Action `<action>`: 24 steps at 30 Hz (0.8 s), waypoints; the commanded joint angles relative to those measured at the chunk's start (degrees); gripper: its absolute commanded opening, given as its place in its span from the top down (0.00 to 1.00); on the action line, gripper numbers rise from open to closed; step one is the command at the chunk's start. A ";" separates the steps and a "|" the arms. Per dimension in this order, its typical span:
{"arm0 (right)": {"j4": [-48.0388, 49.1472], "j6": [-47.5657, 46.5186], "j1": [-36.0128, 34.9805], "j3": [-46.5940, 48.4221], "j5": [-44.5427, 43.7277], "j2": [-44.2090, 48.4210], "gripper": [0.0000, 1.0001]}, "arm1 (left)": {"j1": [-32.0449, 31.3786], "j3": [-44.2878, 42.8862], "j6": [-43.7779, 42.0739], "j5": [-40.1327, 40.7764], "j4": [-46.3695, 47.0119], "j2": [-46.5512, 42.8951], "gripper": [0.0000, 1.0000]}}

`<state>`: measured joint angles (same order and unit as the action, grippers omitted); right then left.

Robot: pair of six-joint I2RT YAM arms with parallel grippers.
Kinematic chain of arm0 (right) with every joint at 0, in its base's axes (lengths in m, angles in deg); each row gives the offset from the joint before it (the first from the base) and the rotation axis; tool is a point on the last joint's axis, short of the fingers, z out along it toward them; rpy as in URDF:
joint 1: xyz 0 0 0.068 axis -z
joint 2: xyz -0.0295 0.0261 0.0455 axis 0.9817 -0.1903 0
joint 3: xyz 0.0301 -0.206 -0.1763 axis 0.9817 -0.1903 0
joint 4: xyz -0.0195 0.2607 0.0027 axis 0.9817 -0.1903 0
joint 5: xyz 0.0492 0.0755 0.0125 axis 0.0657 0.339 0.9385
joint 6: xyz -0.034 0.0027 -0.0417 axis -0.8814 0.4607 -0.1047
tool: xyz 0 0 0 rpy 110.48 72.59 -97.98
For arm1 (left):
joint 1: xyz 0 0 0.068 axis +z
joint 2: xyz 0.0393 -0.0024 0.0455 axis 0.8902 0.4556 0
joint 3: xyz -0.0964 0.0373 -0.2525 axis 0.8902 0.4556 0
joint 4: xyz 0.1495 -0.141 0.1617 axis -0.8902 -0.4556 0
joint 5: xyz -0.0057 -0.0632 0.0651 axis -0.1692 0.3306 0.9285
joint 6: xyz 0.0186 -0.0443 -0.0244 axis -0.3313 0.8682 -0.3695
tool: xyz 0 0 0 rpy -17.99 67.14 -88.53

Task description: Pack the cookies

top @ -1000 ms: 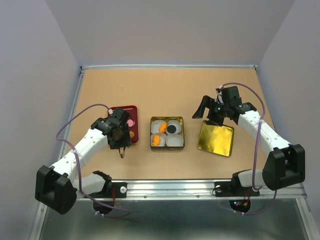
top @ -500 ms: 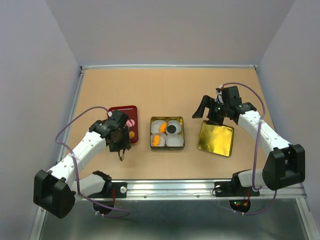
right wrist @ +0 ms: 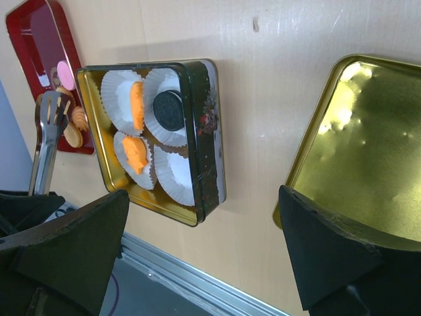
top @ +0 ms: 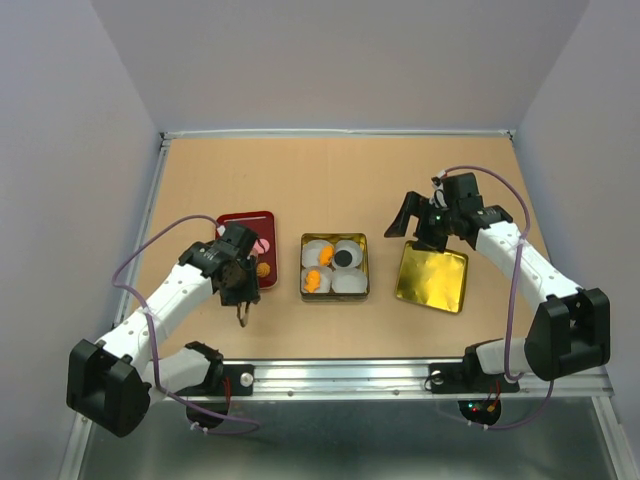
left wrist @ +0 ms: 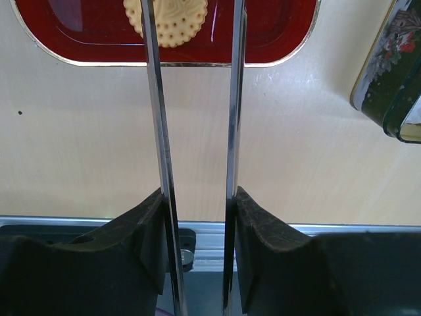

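Observation:
The cookies are split between two places. An orange one [top: 263,268] and a pink one [top: 262,245] lie on the red tray [top: 240,220]. Two orange cookies [right wrist: 136,105] and a dark one [right wrist: 170,110] sit in white paper cups inside the open tin [top: 335,292]. My left gripper [top: 238,278] is shut on metal tongs [left wrist: 152,99]. The tong blades reach over the tray's near edge and flank a pale round cookie [left wrist: 174,20]; whether they touch it I cannot tell. My right gripper [top: 422,230] hangs open between the tin and the gold lid [top: 432,277], holding nothing.
The gold lid [right wrist: 368,145] lies upside down to the right of the tin [right wrist: 210,131]. One paper cup [right wrist: 174,174] in the tin holds nothing. The table's metal front rail [left wrist: 79,220] runs just in front of the left gripper [left wrist: 197,197].
The left gripper has shifted slightly toward the near edge and squeezed the tong blades closer together. The right arm has not moved.

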<state>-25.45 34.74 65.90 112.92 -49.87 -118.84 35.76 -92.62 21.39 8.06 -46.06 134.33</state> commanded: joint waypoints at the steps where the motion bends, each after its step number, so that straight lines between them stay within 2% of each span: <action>1: 2.37 -0.06 0.29 -1.02 0.02 0.75 0.00 | 0.33 -1.57 -0.62 0.97 -1.04 -0.32 0.68; 7: 2.45 -0.06 0.29 -0.50 0.11 0.31 0.00 | 0.24 -7.53 -0.61 3.78 -4.56 -0.32 0.72; 16: 2.02 -0.41 0.29 2.58 0.28 0.39 0.00 | -1.42 -18.44 -3.08 0.18 -5.62 1.96 0.77; 18: 1.58 -0.59 0.29 3.89 0.20 0.39 0.00 | -3.18 -20.80 -2.81 -0.79 -5.09 2.48 0.77; 21: 0.26 -0.77 0.38 5.39 -0.15 0.13 0.00 | -9.23 -23.10 -1.68 -2.02 -2.91 3.71 0.77; 22: 0.00 -0.68 0.29 5.92 -0.42 0.13 0.00 | -13.08 -23.97 -1.15 -2.02 -1.94 3.98 0.77; 24: -0.18 -0.41 0.21 6.45 -0.51 -0.13 0.00 | -16.00 -23.55 0.17 -2.72 0.95 4.60 0.77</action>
<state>-25.93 34.66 65.90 114.86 -49.89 -118.86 25.33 -113.80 20.16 7.69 -49.87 138.51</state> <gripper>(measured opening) 0.998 0.470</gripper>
